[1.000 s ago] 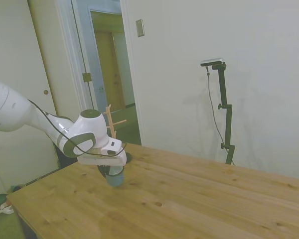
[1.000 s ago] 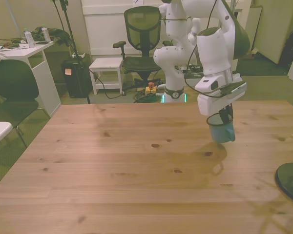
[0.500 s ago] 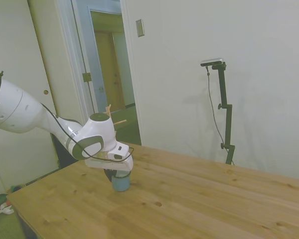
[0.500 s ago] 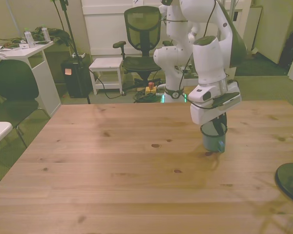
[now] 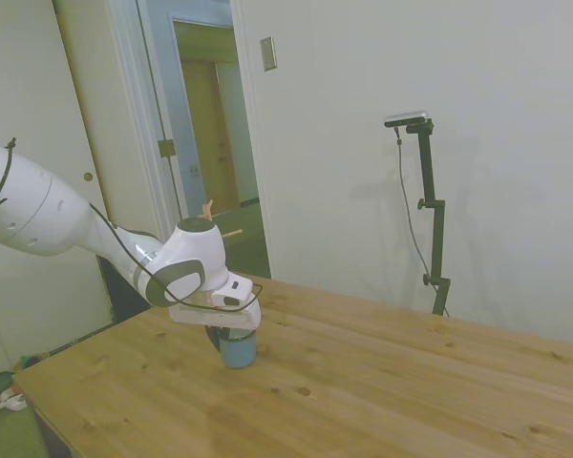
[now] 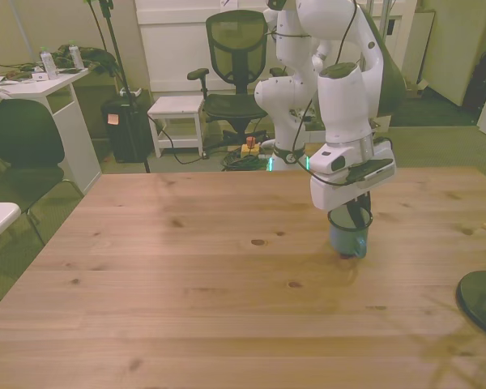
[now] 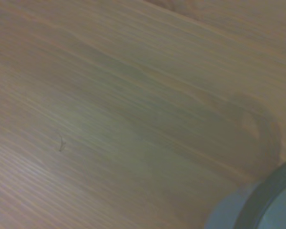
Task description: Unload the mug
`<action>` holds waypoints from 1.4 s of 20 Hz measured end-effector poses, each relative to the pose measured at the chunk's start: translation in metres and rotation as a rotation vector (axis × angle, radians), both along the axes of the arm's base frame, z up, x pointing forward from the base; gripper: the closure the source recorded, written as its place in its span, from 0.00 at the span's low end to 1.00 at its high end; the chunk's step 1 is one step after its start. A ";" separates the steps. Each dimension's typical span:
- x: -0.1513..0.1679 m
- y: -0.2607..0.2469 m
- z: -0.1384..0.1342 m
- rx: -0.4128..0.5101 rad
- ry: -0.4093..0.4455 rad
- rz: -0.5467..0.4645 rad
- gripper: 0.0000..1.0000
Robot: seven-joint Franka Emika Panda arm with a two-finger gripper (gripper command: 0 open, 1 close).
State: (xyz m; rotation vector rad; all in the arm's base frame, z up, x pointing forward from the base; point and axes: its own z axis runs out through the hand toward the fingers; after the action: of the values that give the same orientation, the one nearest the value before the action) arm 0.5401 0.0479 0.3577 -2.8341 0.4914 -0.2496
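The light blue mug [image 5: 237, 350] stands upright on the wooden table [image 5: 382, 382], and its base looks to be touching the top. In the front view the mug [image 6: 347, 239] is right of the table's middle. My gripper [image 6: 354, 220] comes down from above and is shut on the mug's dark rim, with one dark finger inside the cup. In the side view the gripper [image 5: 229, 336] sits under the white hand, just over the mug. The wrist view shows only a blurred arc of the mug's rim [image 7: 269, 202] against the wood grain.
The wooden peg stand [image 5: 211, 215] rises behind the arm in the side view. Its dark round base [image 6: 482, 298] lies at the front view's right edge, near the table's front. An office chair [image 6: 236, 61], a stool and a desk stand beyond the table.
The arm has carried the mug toward the front view's left and lowered it from just above the table down onto the wood. The grip stayed shut.
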 end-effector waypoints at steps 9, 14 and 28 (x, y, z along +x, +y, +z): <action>0.002 0.001 -0.001 -0.002 0.001 -0.003 0.00; 0.004 0.005 0.003 -0.002 -0.013 0.002 0.00; 0.004 0.018 0.011 0.003 -0.072 0.009 0.00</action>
State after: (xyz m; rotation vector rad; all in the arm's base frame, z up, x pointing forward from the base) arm 0.5443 0.0659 0.3690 -2.8130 0.4630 -0.3469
